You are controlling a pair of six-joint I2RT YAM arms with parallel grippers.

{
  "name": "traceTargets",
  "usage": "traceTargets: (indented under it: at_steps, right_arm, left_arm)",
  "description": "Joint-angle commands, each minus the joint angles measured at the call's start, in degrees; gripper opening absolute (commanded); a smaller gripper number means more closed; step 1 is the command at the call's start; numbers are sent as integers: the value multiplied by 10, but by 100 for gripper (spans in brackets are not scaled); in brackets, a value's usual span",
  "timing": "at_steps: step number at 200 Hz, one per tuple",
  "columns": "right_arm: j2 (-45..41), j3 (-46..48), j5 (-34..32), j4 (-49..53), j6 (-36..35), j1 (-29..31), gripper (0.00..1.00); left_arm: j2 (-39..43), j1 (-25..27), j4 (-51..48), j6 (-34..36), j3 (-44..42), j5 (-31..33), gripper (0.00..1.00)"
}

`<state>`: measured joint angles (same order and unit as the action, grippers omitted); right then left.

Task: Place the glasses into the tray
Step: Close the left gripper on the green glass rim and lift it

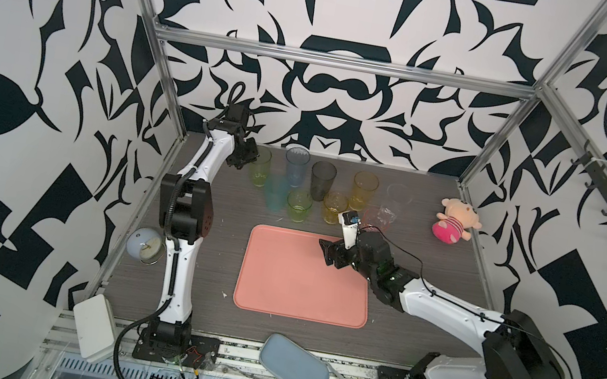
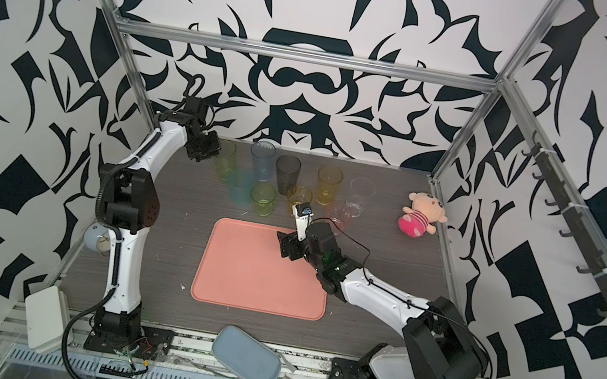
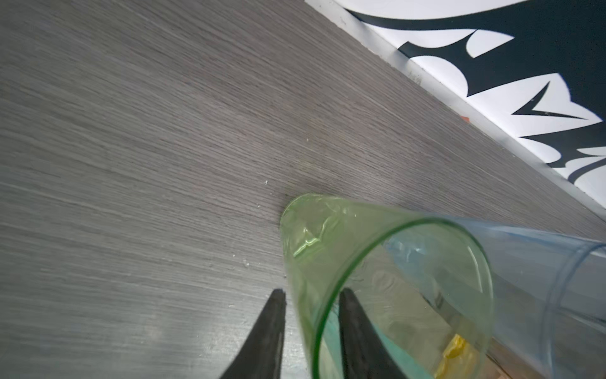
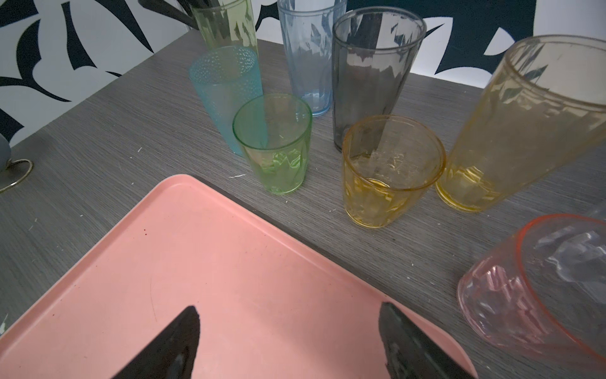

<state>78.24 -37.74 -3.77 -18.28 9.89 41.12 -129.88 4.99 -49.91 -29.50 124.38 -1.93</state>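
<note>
Several see-through glasses stand in a cluster at the back of the table, behind the salmon-pink tray [image 1: 302, 283], which holds none of them. My left gripper [image 3: 311, 295] is at the tall yellow-green glass [image 1: 260, 168] at the back left. One finger is inside its rim and one outside, with a narrow gap and a strip of table showing beside the outer finger. The blue glass [image 3: 541, 279] stands just to the right of it. My right gripper [image 1: 324, 253] hovers open over the tray's far right corner [image 4: 229, 262] with nothing between its fingers. The short green [image 4: 273, 144], yellow [image 4: 387, 170] and pink [image 4: 531, 285] glasses are nearest to it.
A pink plush doll [image 1: 454, 221] lies at the back right. A pale blue-grey dish [image 1: 294, 364] overhangs the front edge. A round pale-blue object [image 1: 144, 247] and a white box [image 1: 93, 320] sit by the left arm's base. Metal frame posts bound the table.
</note>
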Motion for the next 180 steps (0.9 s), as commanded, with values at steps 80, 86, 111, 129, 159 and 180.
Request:
traceTargets:
  at_steps: [80,86,111,129,159,180]
  right_arm:
    - [9,-29,-12,-12,-10,5,88]
    - [10,-30,-12,-12,-10,5,88]
    - [10,-31,-11,-11,-9,7,87]
    - [11,-31,-11,-11,-9,7,87]
    - [10,-31,-12,-11,-9,6,87]
    - [10,-30,-12,-11,-10,7,87]
  left_arm:
    - [21,-1,-58,22,17,47,8]
    - [28,-1,-61,24,14,50,7]
    - [67,-1,-65,30,-13,71,0]
    - [97,-1,-70,36,-35,85,0]
    - [146,-1,-91,39,-66,105,0]
    - [182,-1,-111,43,-84,120,0]
